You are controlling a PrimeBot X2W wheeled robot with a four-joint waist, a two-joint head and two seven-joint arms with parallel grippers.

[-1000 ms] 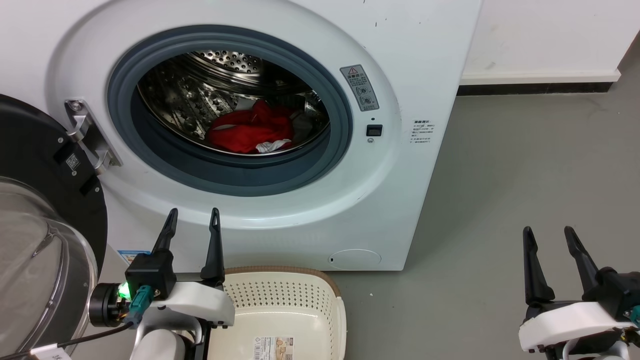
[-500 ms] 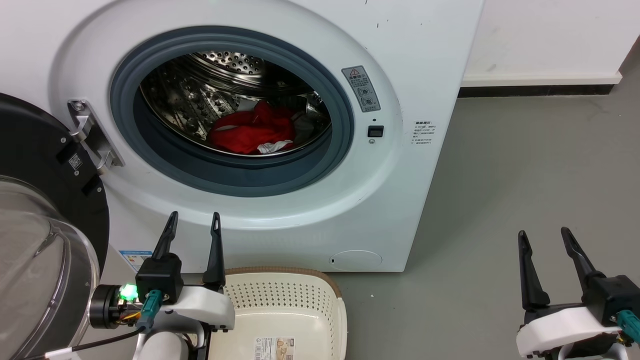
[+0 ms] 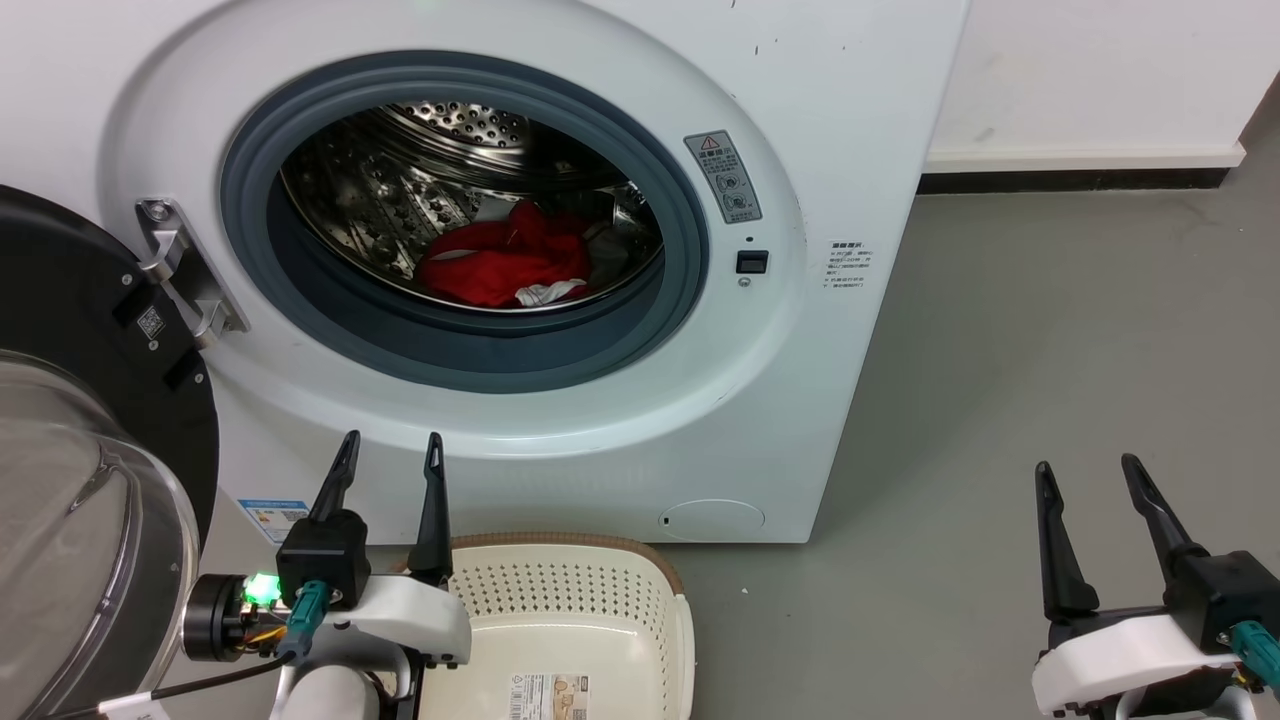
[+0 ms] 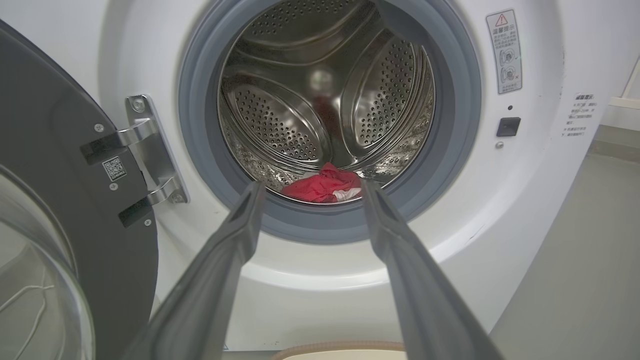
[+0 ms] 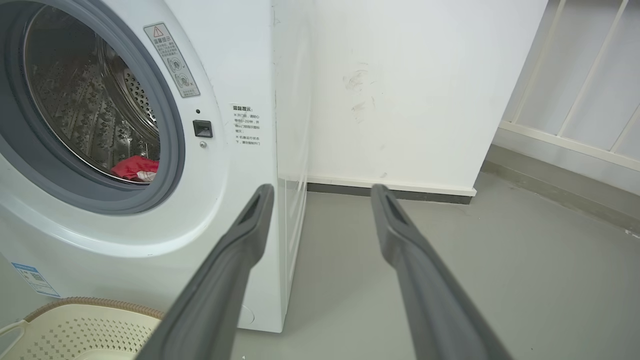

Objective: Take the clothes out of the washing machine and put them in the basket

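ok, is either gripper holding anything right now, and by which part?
Nothing is held. The left gripper and the right gripper are both open and empty; the red garment lies untouched inside the washing machine.

washing machine [image 3: 800, 400]: on floor [image 3: 1050, 330], wall [image 3: 1080, 70] behind | door [image 3: 90, 330]: open at its left | clothes [image 3: 495, 265]: low in drum [image 3: 400, 190] | basket [image 3: 560, 590]: on floor before machine | left pincer [image 3: 391, 440]: above basket's left corner | right pincer [image 3: 1086, 465]: well right
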